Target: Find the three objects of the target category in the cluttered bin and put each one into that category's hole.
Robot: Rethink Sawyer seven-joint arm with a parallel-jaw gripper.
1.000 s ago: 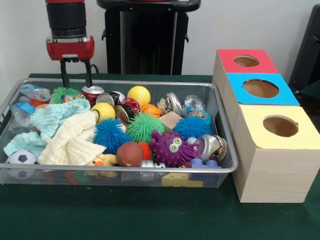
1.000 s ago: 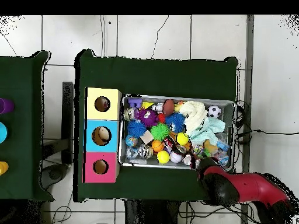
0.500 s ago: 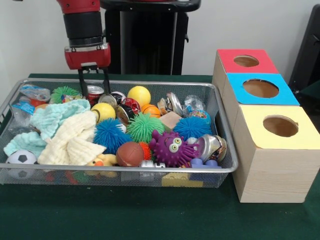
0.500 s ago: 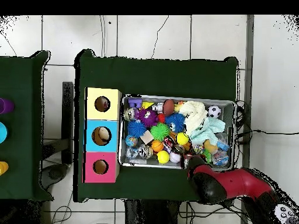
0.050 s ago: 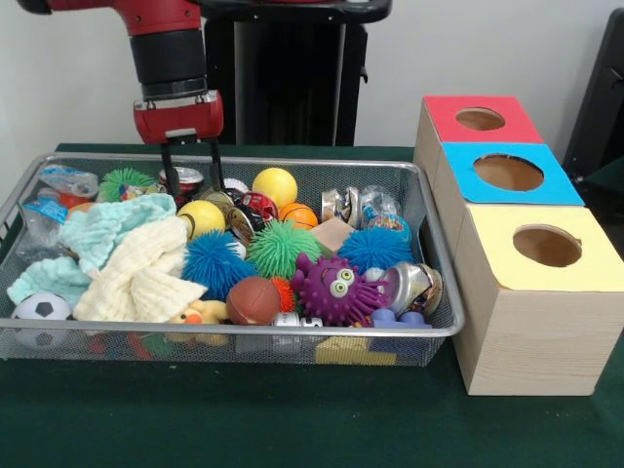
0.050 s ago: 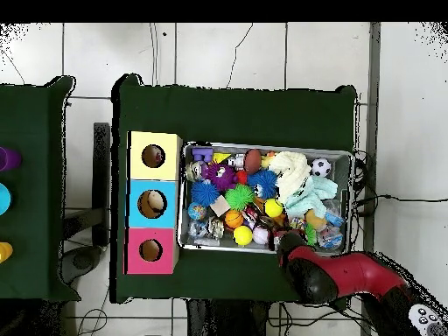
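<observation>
Gripper (image 5: 193,185) lowered onto cans, labels unreadable

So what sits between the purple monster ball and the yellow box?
In the front view, a crushed silver can and the bin's mesh wall separate the purple monster ball from the yellow box.

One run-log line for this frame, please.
gripper: open, lowered over can at bin far side | holding: nothing | boxes: three, holes uncovered
</observation>
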